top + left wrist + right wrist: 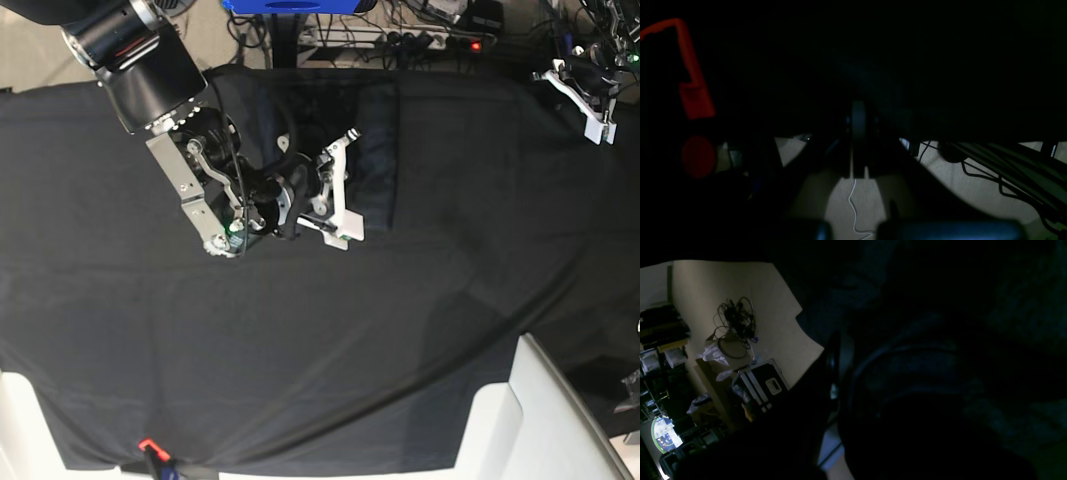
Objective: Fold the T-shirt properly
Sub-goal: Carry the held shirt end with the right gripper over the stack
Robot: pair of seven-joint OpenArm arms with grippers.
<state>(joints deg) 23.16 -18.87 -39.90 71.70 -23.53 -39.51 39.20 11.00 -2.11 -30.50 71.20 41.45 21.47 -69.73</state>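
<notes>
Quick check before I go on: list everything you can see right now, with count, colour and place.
T-shirt: one, dark slate-grey, folded into a narrow strip at the table's far middle, under the right claw.
Tablecloth: one, black, covering the whole table.
Clip: one, orange-red, on the cloth's near edge.
Cables and power strip: several, dark, on the floor behind the table.
Right claw: one, white fingers, over the shirt's near edge, shut; whether it pinches fabric cannot be told.
Left claw: one, white, shut, at the far corner, away from the shirt.
</notes>
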